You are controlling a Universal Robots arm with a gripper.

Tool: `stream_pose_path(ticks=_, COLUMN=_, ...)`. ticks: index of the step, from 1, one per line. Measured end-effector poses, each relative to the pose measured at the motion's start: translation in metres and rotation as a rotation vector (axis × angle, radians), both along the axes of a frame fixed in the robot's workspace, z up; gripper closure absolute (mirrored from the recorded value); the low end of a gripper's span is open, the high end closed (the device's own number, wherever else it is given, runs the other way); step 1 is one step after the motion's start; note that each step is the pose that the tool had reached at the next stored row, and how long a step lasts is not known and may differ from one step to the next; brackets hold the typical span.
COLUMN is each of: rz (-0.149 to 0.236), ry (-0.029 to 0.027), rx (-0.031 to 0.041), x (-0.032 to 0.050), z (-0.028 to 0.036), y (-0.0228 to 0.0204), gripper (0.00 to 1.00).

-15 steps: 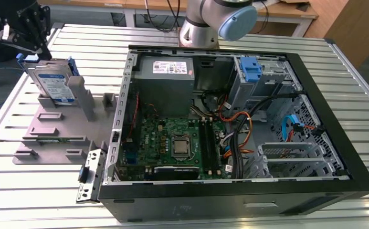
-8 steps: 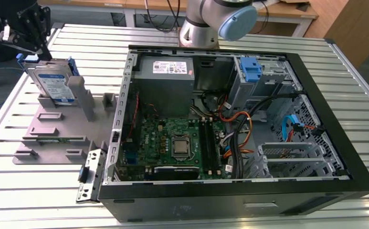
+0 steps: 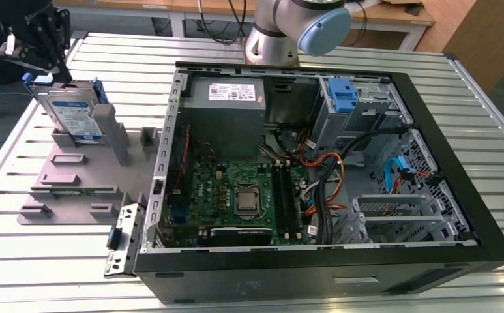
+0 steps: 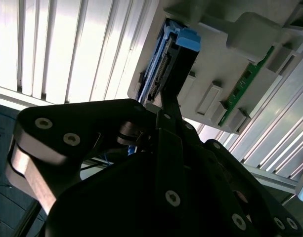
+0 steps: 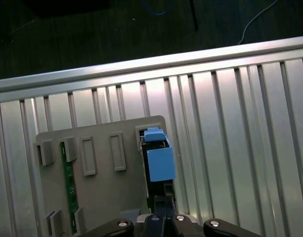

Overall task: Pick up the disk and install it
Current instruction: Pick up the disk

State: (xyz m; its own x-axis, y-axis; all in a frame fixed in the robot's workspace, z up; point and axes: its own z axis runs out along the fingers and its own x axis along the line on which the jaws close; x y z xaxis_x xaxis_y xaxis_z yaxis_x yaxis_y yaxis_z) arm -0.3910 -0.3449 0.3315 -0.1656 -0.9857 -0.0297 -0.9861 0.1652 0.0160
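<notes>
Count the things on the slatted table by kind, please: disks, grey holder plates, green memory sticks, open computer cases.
disk: 1
grey holder plate: 1
green memory stick: 1
open computer case: 1
Total: 4

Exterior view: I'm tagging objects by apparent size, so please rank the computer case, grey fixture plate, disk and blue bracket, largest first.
1. Computer case
2. Grey fixture plate
3. Disk, standing upright in the plate
4. Blue bracket inside the case; it sits farther back, so its gap to the disk is less sure.
</notes>
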Motion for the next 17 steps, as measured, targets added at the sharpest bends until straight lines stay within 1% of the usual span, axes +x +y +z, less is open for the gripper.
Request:
stream_pose_path(ticks=12, rz=0.0, ry=0.0, rx=0.0, x=0.0, z=0.0008, y=0.0001, gripper=0.89)
stream_pose_path(ticks=14, rz=0.0, ry=0.0006, rx=-0.0003, x=0.0, z=0.0023, y=0.0001, gripper=0.89)
stream_pose_path(ticks=17, rz=0.0, ry=0.0001, rx=0.0, x=0.0, z=0.0024, y=0.0001, gripper=0.89)
